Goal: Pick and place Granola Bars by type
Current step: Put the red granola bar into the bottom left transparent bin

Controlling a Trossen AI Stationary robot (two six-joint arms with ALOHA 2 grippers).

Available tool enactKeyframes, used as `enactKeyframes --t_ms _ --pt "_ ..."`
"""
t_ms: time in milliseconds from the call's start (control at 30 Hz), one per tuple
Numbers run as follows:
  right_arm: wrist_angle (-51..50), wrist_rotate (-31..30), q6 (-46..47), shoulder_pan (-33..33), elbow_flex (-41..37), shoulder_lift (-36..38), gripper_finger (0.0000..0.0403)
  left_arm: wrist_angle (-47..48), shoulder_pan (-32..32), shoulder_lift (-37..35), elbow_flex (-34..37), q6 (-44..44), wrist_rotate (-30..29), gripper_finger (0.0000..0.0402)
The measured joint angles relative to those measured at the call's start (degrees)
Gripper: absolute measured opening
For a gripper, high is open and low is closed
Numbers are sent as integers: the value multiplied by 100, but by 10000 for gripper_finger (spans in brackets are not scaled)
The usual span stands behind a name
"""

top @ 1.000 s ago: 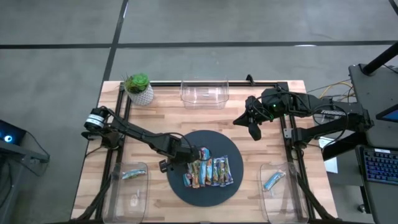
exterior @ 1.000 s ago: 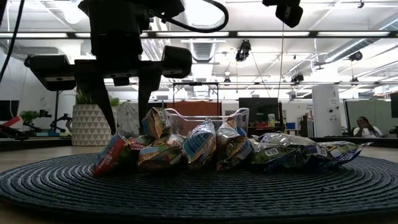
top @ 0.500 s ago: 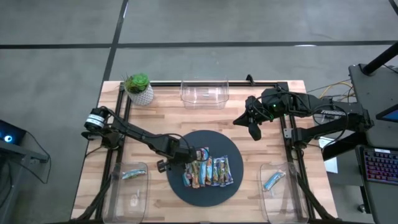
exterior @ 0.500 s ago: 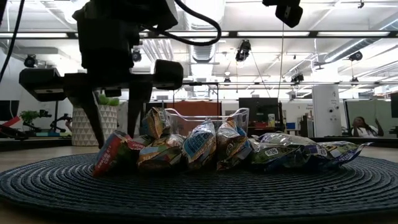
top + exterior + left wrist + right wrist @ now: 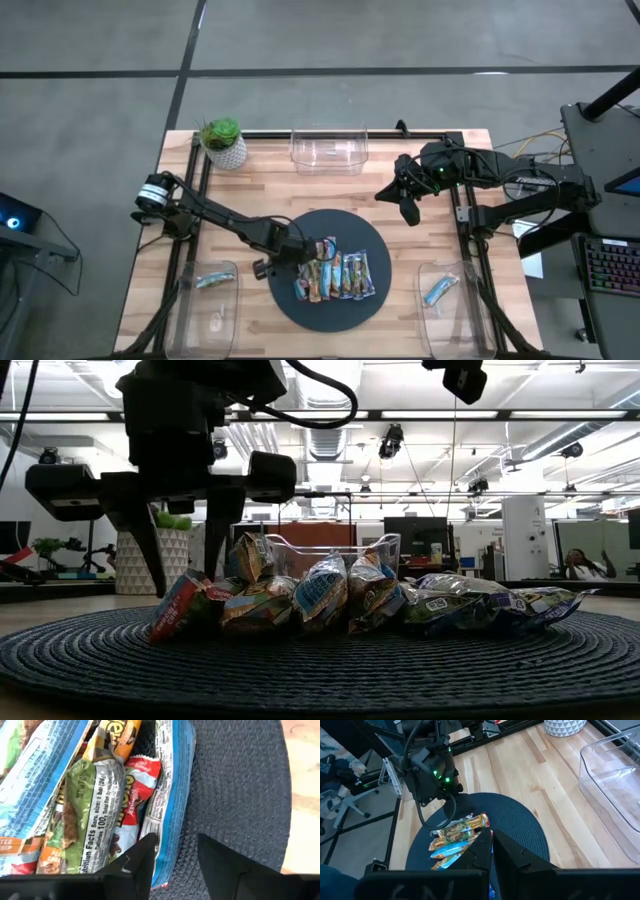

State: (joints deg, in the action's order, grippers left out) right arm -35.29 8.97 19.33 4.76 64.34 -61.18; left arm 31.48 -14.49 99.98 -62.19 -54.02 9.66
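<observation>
Shiny foil wrappers are crowding the dark woven mat (image 5: 330, 262), and at the left end of that row the left gripper (image 5: 182, 565) is hanging low over the pile, having dropped and shifted a little leftward over the last second before settling. Its jaws are standing parted, clamped on nothing yet; in the left wrist view the blue-edged bar (image 5: 170, 795) is lying right at the tip of one finger (image 5: 142, 857), with the gap between the fingers showing mostly bare mat beside it. Judging from that, the arm is lining up on the end bar, and the next step would be a closing pinch. The granola bars (image 5: 333, 274) are sitting bunched side by side on the mat, between the jaws' reach and the mat's far edge; single bars are already resting in the left bin (image 5: 205, 300) and the right bin (image 5: 452, 305), while the clear bin at the back (image 5: 329, 148) is looking empty. Farther right, the right gripper (image 5: 407, 208) is waiting clear of the mat, fingers pressed together and empty. Hard to make out: how many bars are stacked beneath the top layer, and whether the left finger is actually touching the wrapper. The wrist view is cutting off most of the pile.
</observation>
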Motion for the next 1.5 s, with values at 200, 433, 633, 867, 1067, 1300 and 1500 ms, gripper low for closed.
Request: enactKeyframes --t_ms 200,433,633,867,1067,1300,1500 --pt "0 0 -24 1 0 -1 8 66 -12 0 15 239 -16 131" --pt "-1 0 -51 0 0 0 8 61 -51 0 -73 315 -69 131" --pt "-2 2 -134 -1 0 0 8 -56 -51 0 -78 270 -65 131" --pt "-2 2 -175 1 0 -1 8 -287 -29 114 -33 -40 -57 131" --pt "-10 7 -153 -1 0 -1 8 -320 -29 426 -94 -9 -418 131" --pt "-52 9 -152 -1 0 -1 8 -222 -29 472 -151 61 -469 122" --pt "-55 9 -177 -1 0 -1 8 -106 -29 481 -339 165 -528 74"
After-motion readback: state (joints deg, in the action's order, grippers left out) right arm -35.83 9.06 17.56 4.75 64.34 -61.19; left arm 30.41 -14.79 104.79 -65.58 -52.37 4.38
